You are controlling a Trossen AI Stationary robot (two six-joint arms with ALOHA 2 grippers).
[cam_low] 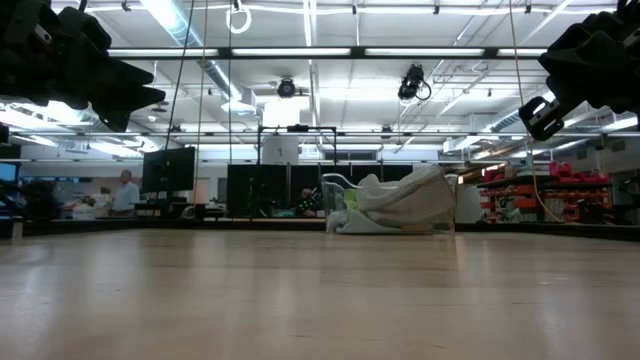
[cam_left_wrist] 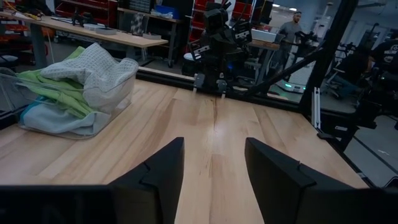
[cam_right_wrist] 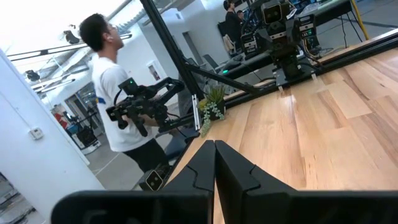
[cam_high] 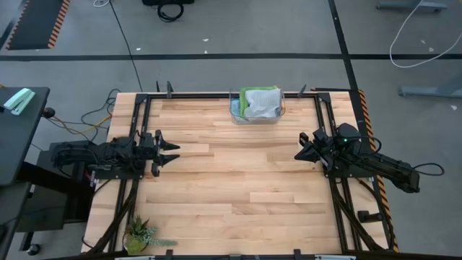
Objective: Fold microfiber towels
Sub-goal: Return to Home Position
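Towels sit in the clear bin (cam_high: 257, 120) at the far edge of the counter (cam_high: 238, 188), approx. mid-width. Grey towel (cam_high: 265, 103) is on top, loosely bunched and mounded above the rim. Green towel (cam_high: 248, 97) is right under it, w/ an edge showing on the left-arm side. In the left wrist view a light blue towel (cam_left_wrist: 46, 117) shows thru the bin wall, at the bottom of the pile.

Left gripper (cam_high: 172, 152) has fingers spread w/ nothing between them. It's over the left side of the counter, pointing toward the middle, well apart from the bin. Right gripper (cam_high: 300, 149) has fingers pressed together and holds nothing. It's over the right side, facing the left one, also well apart from the bin. In the low view both arms hang above the wood, not touching it.

Small potted plant (cam_high: 141, 232) stands at the near left corner. Beyond the counter, per the right wrist view, a person (cam_right_wrist: 121, 106) in a white shirt stands holding a dark device.
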